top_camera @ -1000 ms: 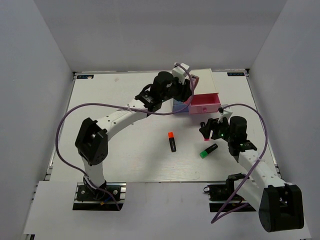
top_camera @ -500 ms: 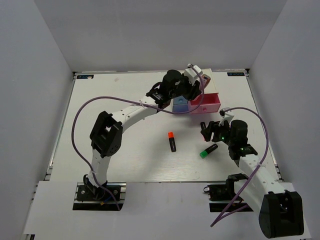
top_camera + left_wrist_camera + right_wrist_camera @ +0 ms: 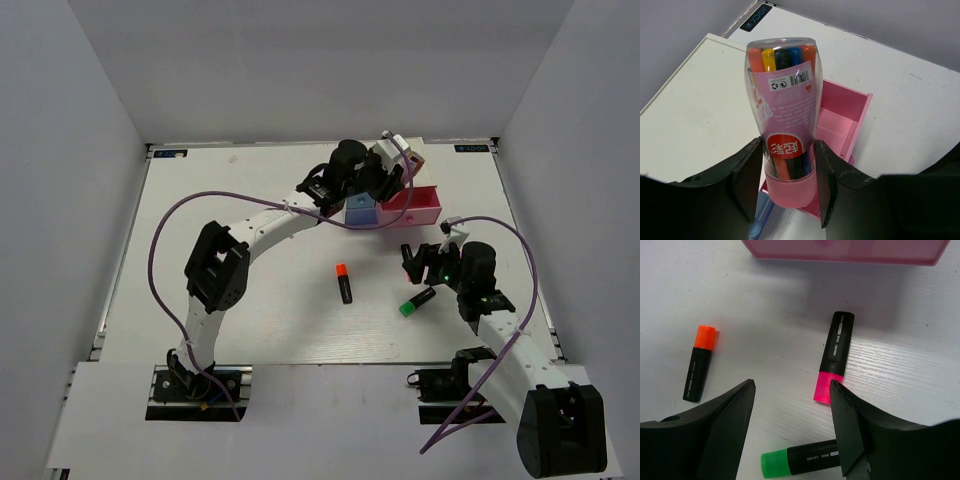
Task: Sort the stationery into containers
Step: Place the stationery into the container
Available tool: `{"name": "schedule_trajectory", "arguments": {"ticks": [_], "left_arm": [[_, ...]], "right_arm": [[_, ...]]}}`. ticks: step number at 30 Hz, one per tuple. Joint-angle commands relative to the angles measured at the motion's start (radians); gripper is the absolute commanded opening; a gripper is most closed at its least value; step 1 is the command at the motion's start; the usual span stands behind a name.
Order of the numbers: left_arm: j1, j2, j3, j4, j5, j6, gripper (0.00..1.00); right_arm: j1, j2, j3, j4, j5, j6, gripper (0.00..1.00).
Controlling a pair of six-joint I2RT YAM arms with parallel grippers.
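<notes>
My left gripper is shut on a clear tube of coloured pens with a pink base. It holds the tube over the open pink drawer of the white box. A blue drawer front shows below. My right gripper hangs open just above the table. The pink-capped highlighter lies by its right finger, the green-capped one beneath it, and the orange-capped one to the left. From above, the left gripper is at the box and the right gripper in front of it.
The white box stands at the table's back right with its pink drawer pulled out toward the right arm. Purple cables loop over both arms. Grey walls close the table on three sides.
The left arm has swung right, carrying the pen tube from over the blue drawer to over the pink one. The right gripper has drifted slightly toward the near edge, still open.
</notes>
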Motion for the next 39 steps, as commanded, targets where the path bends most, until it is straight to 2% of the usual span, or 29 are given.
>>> {"name": "schedule_trajectory", "arguments": {"ticks": [1, 14, 19, 24, 30, 37, 39], "left_arm": [[-0.004, -0.004, 0.054, 0.02, 0.011, 0.019, 0.38], [-0.013, 0.024, 0.081, -0.032, 0.042, 0.019, 0.4], [-0.013, 0.024, 0.081, -0.032, 0.042, 0.019, 0.52], [-0.013, 0.033, 0.081, -0.023, 0.042, 0.019, 0.58], [-0.013, 0.033, 0.091, -0.023, 0.033, 0.019, 0.64], [-0.022, 0.015, 0.091, 0.026, 0.033, 0.007, 0.64], [-0.022, -0.008, 0.091, 0.036, 0.024, -0.018, 0.62]], "right_arm": [[-0.006, -0.012, -0.013, 0.041, 0.005, 0.011, 0.67], [-0.016, -0.011, -0.016, 0.044, 0.011, 0.014, 0.67], [-0.018, -0.011, -0.018, 0.049, 0.011, 0.017, 0.67], [-0.019, -0.011, -0.02, 0.049, 0.011, 0.014, 0.67], [-0.019, -0.011, -0.02, 0.047, 0.01, 0.014, 0.67], [-0.022, -0.011, -0.018, 0.05, 0.002, 0.012, 0.67], [-0.022, -0.003, -0.013, 0.063, -0.001, 0.005, 0.59]]}}
